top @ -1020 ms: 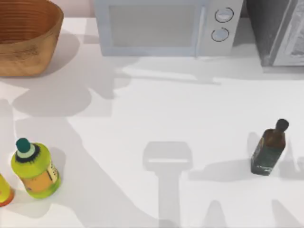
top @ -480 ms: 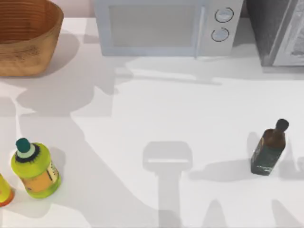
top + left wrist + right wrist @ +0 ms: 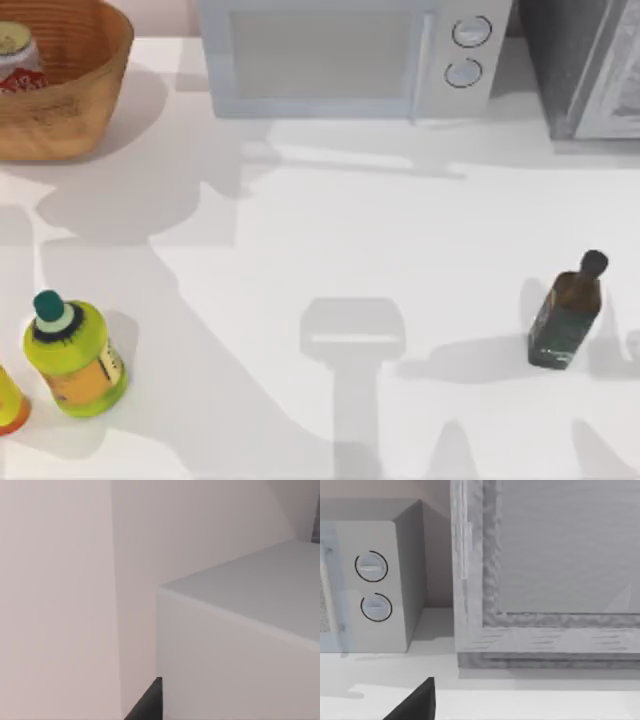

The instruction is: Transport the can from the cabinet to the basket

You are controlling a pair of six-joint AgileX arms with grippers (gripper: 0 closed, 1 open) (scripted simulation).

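Can point(image 3: 18, 62) inside basket point(image 3: 95, 95) at counter point(image 3: 330, 230) far left corner, well apart from cabinet point(image 3: 560, 70), so delivery apparently done; pincer state of either arm impossible to tell.

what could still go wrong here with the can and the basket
1. The can lies against the left side of the basket, at the top view's edge, so whether it has fully settled is hard to confirm.
2. The basket sits at the table's far left corner; a nudge might push it off.
3. The yellow-green bottle stands near the front left, where a withdrawing arm might clip it.
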